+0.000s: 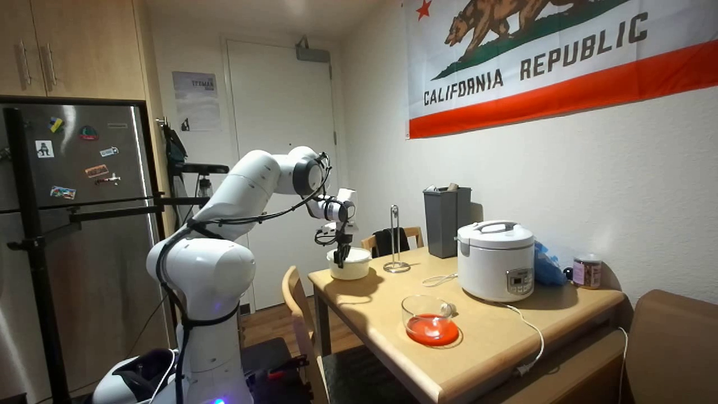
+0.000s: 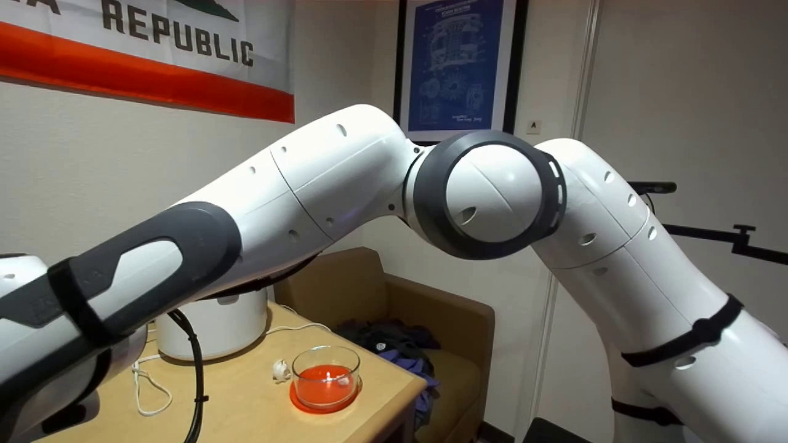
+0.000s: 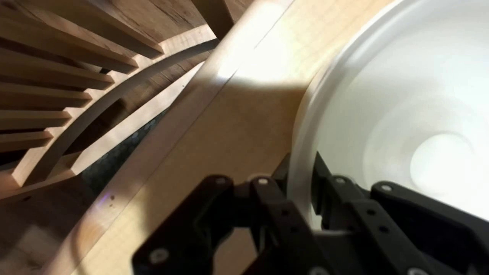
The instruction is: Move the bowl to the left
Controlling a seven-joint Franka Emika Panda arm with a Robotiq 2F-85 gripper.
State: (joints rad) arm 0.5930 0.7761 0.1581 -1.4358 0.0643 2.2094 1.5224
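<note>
Near the ten-o'clock corner of the table (image 1: 392,306) in an exterior view, the white bowl (image 1: 353,271) has its eight-o'clock rim clamped in the gripper (image 3: 300,177) in the wrist view, presumably because its thin wall suits a pinch.

In an exterior view I see the bowl (image 1: 353,270) at the far left corner of the table (image 1: 381,306); just right of it is the towel holder (image 1: 396,267), and farther right, nearer to the wall (image 1: 561,191), the bin (image 1: 440,224). Next on the right comes the rice cooker (image 1: 488,269), then the jar (image 1: 587,273). Before the cooker and to its left, a glass container (image 1: 416,306) sits on a flat dish (image 1: 436,338). In the wrist view, the gripper (image 3: 301,170) has one finger inside the bowl and one outside, with the rim between them.
</note>
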